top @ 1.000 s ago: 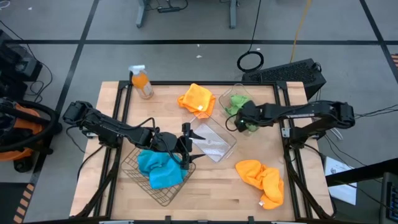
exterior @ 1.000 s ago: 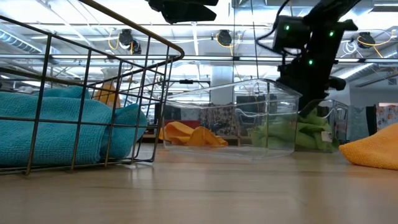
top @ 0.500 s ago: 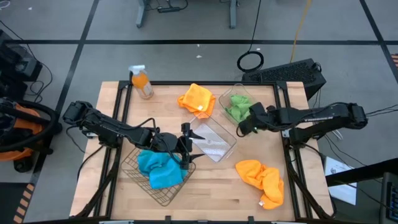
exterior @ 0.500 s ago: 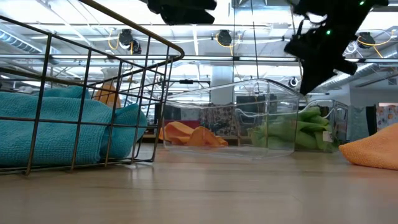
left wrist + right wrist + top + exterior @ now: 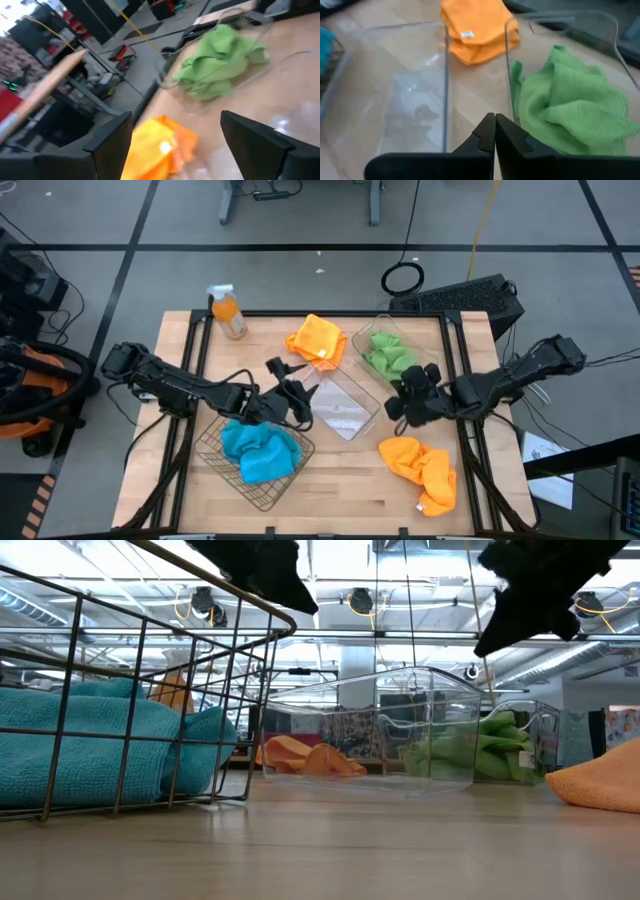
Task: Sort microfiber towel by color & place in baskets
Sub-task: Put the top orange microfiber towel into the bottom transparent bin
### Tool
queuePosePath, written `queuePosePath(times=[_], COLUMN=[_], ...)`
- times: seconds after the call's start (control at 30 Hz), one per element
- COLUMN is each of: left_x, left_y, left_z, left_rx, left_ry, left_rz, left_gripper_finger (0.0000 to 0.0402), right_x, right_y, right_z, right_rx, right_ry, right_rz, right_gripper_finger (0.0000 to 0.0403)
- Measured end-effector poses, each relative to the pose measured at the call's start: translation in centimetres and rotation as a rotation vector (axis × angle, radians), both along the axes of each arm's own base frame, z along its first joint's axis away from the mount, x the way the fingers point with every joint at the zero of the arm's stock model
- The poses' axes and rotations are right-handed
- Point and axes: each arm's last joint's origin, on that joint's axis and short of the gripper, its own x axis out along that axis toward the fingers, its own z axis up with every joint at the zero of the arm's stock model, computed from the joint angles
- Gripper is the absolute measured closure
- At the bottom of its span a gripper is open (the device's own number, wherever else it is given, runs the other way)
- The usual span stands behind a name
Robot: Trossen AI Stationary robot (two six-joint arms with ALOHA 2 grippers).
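Note:
One blue towel lies in the wire basket (image 5: 215,448) at the near left. Green towels (image 5: 385,354) fill the far clear tub (image 5: 384,327). A second clear tub (image 5: 345,408) sits empty at the middle. One orange towel (image 5: 318,339) lies on the table at the far side, another (image 5: 420,465) at the near right. My left gripper (image 5: 289,377) hovers open between the basket and the empty tub. My right gripper (image 5: 397,402) is shut and raised just near of the green tub. Its fingers (image 5: 495,131) point at the wall between the two tubs.
An orange spray bottle (image 5: 228,312) stands at the far left corner. The wooden table (image 5: 330,500) shows bare wood along the near edge between the basket and the orange towel. A dark frame rail (image 5: 462,360) runs beside the green tub on the right.
My right gripper has risen out of the green tub and drawn back toward the near right, leaving the green towel in the tub. My left gripper has moved from the basket's rim toward the far edge and turned.

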Motion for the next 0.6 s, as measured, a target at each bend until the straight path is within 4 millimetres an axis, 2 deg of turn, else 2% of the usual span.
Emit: queuePosePath(times=[0.07, 0.17, 0.3, 0.4, 0.5, 0.6], left_x=[0.4, 1.1, 1.6, 1.1, 0.5, 0.8], left_y=[1.4, 4.7, 10.4, 14.3, 16.3, 16.9], left_z=[0.3, 0.8, 0.7, -0.7, -2.1, -3.0], left_rx=[0.046, 0.05, -0.111, -0.256, -0.351, -0.374], left_ry=[0.013, 0.003, -0.077, -0.118, -0.112, -0.102], left_rz=[0.023, 0.006, -0.079, 0.098, 0.211, 0.231], left_gripper_finger=[0.0103, 0.0124, 0.0144, 0.0155, 0.0165, 0.0169], right_x=[-0.1, 0.0, -0.1, -0.1, 0.1, 0.2], right_y=[0.9, 2.3, 4.0, 5.1, 6.0, 6.3], right_z=[-0.1, -0.5, -1.3, -2.1, -2.9, -3.4], right_rx=[-0.043, -0.09, -0.105, -0.118, -0.137, -0.16], right_ry=[-0.019, -0.031, -0.015, 0.011, 0.043, 0.074], right_rz=[0.011, 0.045, 0.101, 0.142, 0.174, 0.19], right_gripper_finger=[0.0401, 0.0401, 0.0401, 0.0401, 0.0401, 0.0401])
